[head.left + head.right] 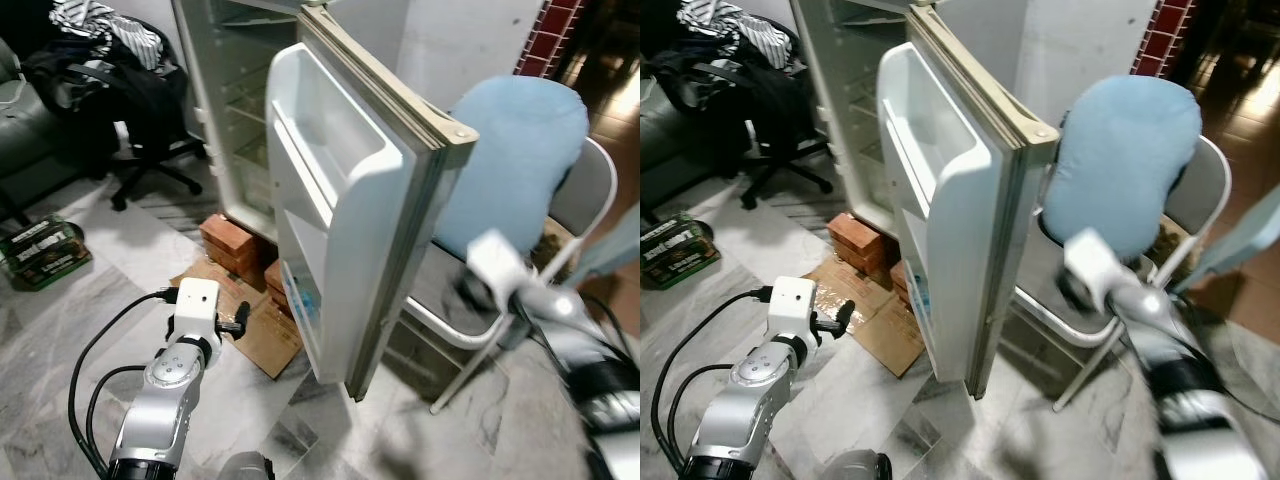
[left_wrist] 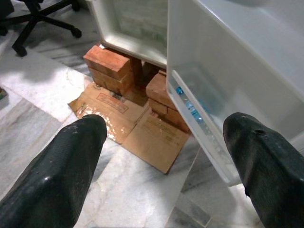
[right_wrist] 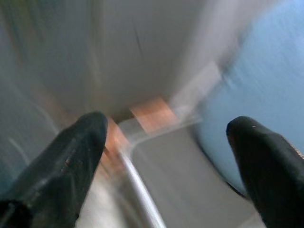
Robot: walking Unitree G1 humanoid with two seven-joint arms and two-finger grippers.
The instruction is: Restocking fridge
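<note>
The white fridge (image 1: pixel 235 90) stands open, its door (image 1: pixel 340 190) swung out towards me with bare upper shelves. The lowest door shelf (image 2: pixel 199 118) holds something with blue on it, too faint to identify. My left gripper (image 2: pixel 164 122) is open and holds nothing, low above the floor and pointing at the fridge's foot; it also appears at the end of the silver arm (image 1: pixel 240 320). My right gripper (image 3: pixel 166 121) is open and holds nothing, blurred, beside the door's outer edge and over the folding chair's seat (image 1: pixel 450 300).
Red bricks (image 1: pixel 232 240) prop up the fridge, with flattened cardboard (image 1: pixel 255 320) on the marble floor in front. A folding chair with a blue cushion (image 1: pixel 520 150) stands right of the door. A black office chair piled with clothes (image 1: pixel 140 110) and a green crate (image 1: pixel 40 250) are on the left.
</note>
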